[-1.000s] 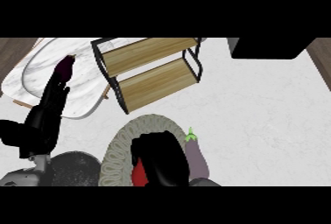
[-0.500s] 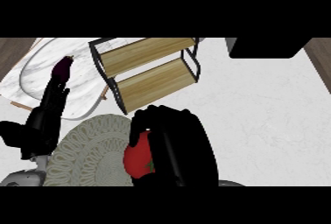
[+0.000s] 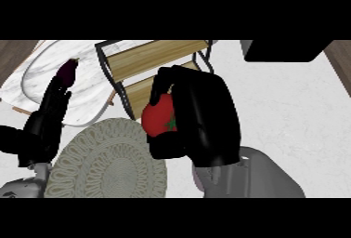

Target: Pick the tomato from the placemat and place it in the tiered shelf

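Tomato (image 3: 159, 117) grasped in right hand (image 3: 202, 118), raised off the placemat (image 3: 109, 160).

The red tomato is enclosed by the curled black fingers and thumb of the right hand, its green stem end turned toward the palm. The round woven placemat is seen below and left of that hand. The tiered shelf (image 3: 154, 69), wooden slats in a dark frame, is seen just beyond the fingertips. The left hand (image 3: 42, 122) is held with fingers straight at the left side, grasping nothing, a purple item (image 3: 66, 74) past its fingertips.
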